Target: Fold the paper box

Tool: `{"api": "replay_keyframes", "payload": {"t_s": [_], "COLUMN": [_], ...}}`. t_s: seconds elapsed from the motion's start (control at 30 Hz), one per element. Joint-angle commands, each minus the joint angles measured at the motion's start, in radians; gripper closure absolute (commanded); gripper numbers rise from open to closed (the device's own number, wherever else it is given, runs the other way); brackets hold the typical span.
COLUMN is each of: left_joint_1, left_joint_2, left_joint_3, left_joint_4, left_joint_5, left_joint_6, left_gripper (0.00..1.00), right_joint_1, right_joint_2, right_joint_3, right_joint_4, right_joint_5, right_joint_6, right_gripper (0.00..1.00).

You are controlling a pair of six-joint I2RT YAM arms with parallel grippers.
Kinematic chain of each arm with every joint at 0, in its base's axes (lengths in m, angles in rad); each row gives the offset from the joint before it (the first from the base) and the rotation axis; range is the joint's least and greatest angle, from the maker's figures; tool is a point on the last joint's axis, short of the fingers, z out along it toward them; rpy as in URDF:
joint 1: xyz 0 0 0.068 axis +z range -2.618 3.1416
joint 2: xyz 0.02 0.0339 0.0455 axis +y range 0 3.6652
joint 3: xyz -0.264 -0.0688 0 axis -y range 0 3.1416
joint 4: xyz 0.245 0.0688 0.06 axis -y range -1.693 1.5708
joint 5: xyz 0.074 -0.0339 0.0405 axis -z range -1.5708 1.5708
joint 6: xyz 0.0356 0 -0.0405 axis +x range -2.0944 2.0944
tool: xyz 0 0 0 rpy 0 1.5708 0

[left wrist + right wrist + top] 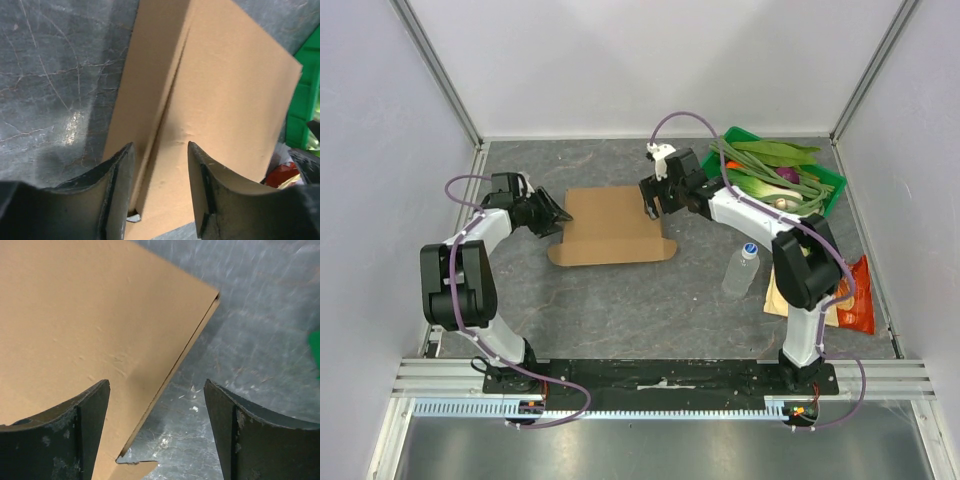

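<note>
Paper box (pixel 610 225): lay flat on the grey bench (pixel 650 310), about midway between the two arms. Was plain brown and unprinted, with a longer strip along its near edge jutting out past both ends. Showed one long fold line running up it in the left wrist view.

Left gripper (pixel 552 216): reached in at the box's left edge. Had its fingers (pixel 120 175) part-way apart, astride that fold line, with cardboard filling the gap between them. The pads only hung over the cardboard and did not press it.

Right gripper (pixel 653 205): sat at the box's right edge, toward the far corner. Stood with its fingers (pixel 90 420) spread wide and clamped on nothing. Had the box's edge passing by one finger in its own view, and bare bench across the rest of the gap.

Noted elsewhere on the bench: a green tray (pixel 832 188) in the far right corner, loaded with leafy greens (pixel 770 155); a clear plastic bottle (pixel 742 268) near the right arm, well apart from the box; an orange snack bag (pixel 858 300) at the right edge, beside that arm.
</note>
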Motion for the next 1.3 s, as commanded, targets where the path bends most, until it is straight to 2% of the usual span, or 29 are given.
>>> {"api": "replay_keyframes", "payload": {"t_s": [0.0, 0.13, 0.17, 0.23, 0.27, 0.47, 0.53, 0.67, 0.77, 0.97, 1.27], "left_joint_1": [-0.008, -0.01, -0.01, -0.011, -0.011, -0.011, -0.01, -0.008, 0.0, 0.019, 0.009], "left_joint_2": [0.008, 0.04, 0.045, 0.046, 0.045, 0.011, -0.011, -0.066, -0.093, -0.069, 0.009], "left_joint_3": [-0.007, -0.013, -0.01, -0.012, -0.012, -0.035, -0.036, -0.052, -0.055, -0.042, -0.127], "left_joint_4": [-0.027, -0.039, -0.037, -0.039, -0.043, -0.022, -0.02, -0.013, -0.005, 0.018, 0.183], "left_joint_5": [-0.051, -0.052, -0.051, -0.063, -0.077, -0.083, -0.075, -0.083, -0.063, 0.041, 0.207], "left_joint_6": [0.061, 0.068, 0.068, 0.069, 0.072, 0.071, 0.074, 0.075, 0.063, 0.036, -0.053], "left_gripper": [0.51, 0.58, 0.63, 0.66, 0.69, 0.71, 0.68, 0.46, 0.37, 0.32, 0.28], "right_joint_1": [0.009, -0.007, -0.013, -0.031, -0.037, -0.065, -0.076, -0.106, -0.125, -0.145, -0.182], "right_joint_2": [0.051, 0.034, 0.03, 0.036, 0.046, 0.039, 0.031, 0.016, 0.014, 0.011, 0.031], "right_joint_3": [0.026, -0.034, -0.054, -0.063, -0.066, -0.147, -0.172, -0.213, -0.238, -0.279, -0.31], "right_joint_4": [-0.039, 0.019, 0.045, 0.054, 0.062, 0.129, 0.14, 0.157, 0.16, 0.168, 0.183], "right_joint_5": [-0.049, -0.048, -0.057, -0.109, -0.126, -0.178, -0.184, -0.163, -0.166, -0.152, -0.143], "right_joint_6": [0.023, 0.063, 0.072, 0.098, 0.105, 0.134, 0.137, 0.146, 0.152, 0.155, 0.194], "right_gripper": [0.19, 0.27, 0.34, 0.42, 0.51, 0.66, 0.7, 0.82, 0.85, 0.87, 0.91]}}
